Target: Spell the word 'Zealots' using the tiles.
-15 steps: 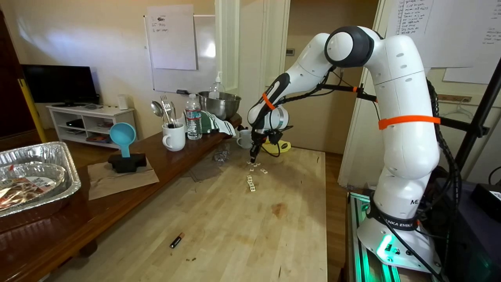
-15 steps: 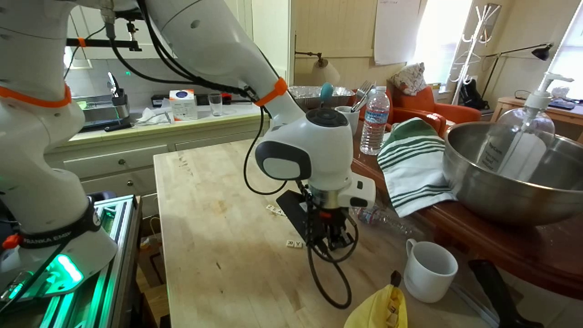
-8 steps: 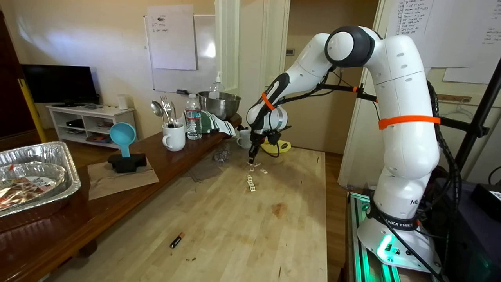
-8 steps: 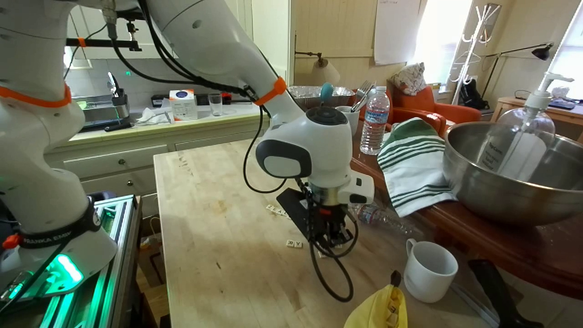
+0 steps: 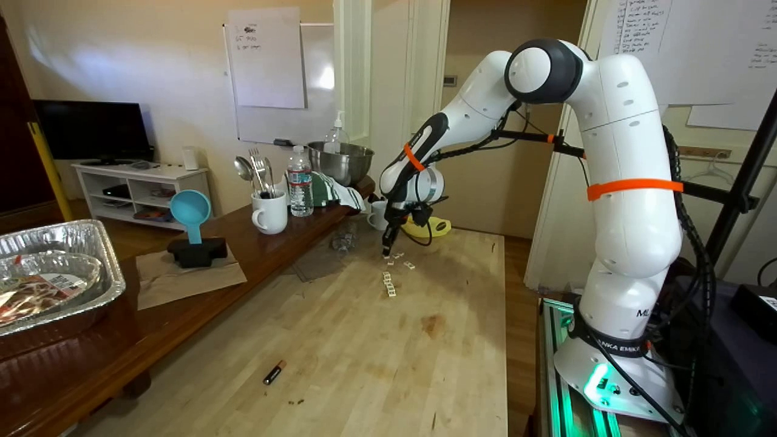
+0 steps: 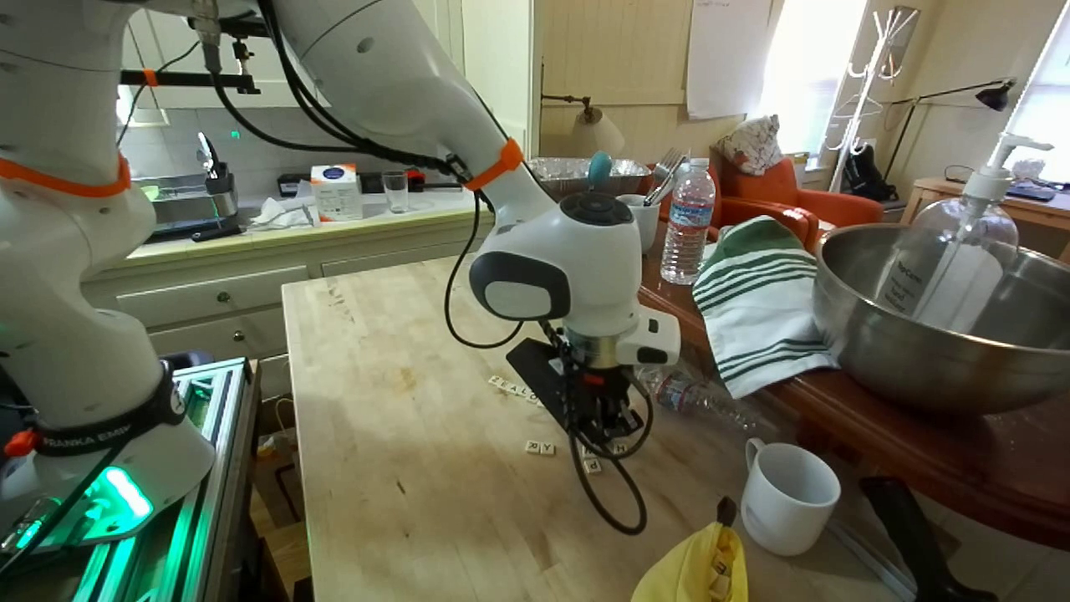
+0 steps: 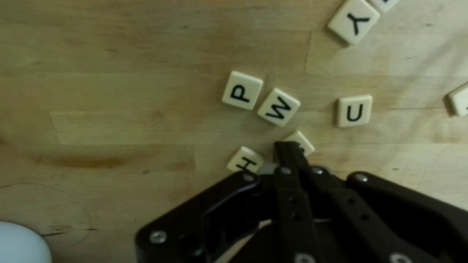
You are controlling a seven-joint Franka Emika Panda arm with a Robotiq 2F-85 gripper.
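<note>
In the room, a pale butcher-block table is standing beside a darker polished table, and a white robot arm is arching over the paler one. The black gripper is pointing down among cream letter tiles, its fingers sitting together. In the wrist view an H tile is lying partly covered by the gripper, and another tile is peeking out past the fingers, its letter mostly hidden. A P tile and a W tile are lying side by side in front of the gripper, a U tile is lying apart to one side of it, and a Y tile is lying farther off. Near the gripper, a row of tiles is stretching along the wood; its letters seem to be reading Z, E, A, L, O, though from here they are tiny. On the opposite side of the gripper from that row, a white mug is standing, a yellow object with a dark tip lying close by. Between the gripper and the polished table, a clear plastic bottle is lying on its side. A battery is lying well apart from the gripper, out beyond the row.
</note>
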